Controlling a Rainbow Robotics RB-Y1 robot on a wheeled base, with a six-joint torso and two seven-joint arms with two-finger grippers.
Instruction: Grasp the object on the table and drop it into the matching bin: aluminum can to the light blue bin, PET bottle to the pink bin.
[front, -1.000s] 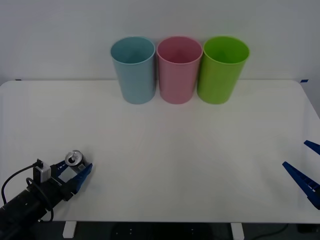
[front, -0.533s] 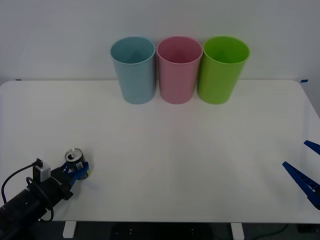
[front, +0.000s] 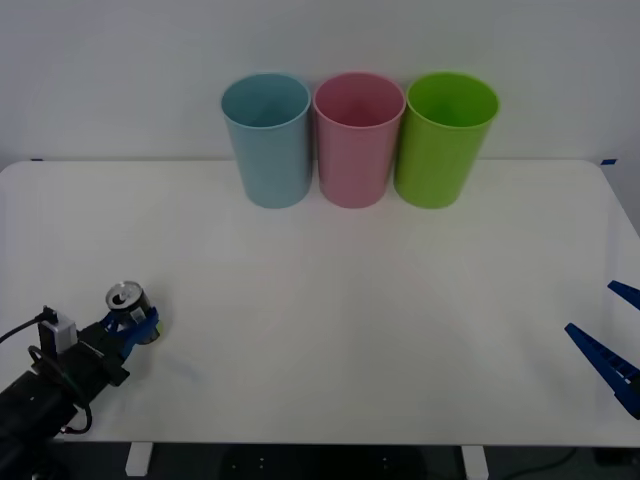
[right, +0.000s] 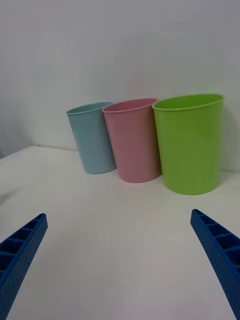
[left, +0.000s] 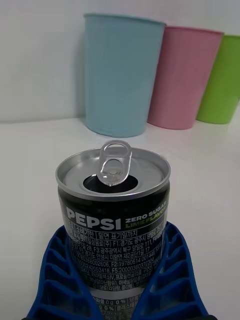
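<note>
A small dark aluminum can with a silver pull-tab top stands upright between the blue fingers of my left gripper, shut on it at the table's front left. In the left wrist view its opened top faces up. Across the table's back stand the light blue bin and the pink bin beside it. My right gripper hangs open at the front right edge, its blue fingers wide apart.
A lime green bin stands right of the pink one. All three bins touch or nearly touch in a row against the white wall. White tabletop stretches between the can and the bins.
My left gripper closed on the can, then rose slightly and moved left with the can in it. The right arm has not moved.
</note>
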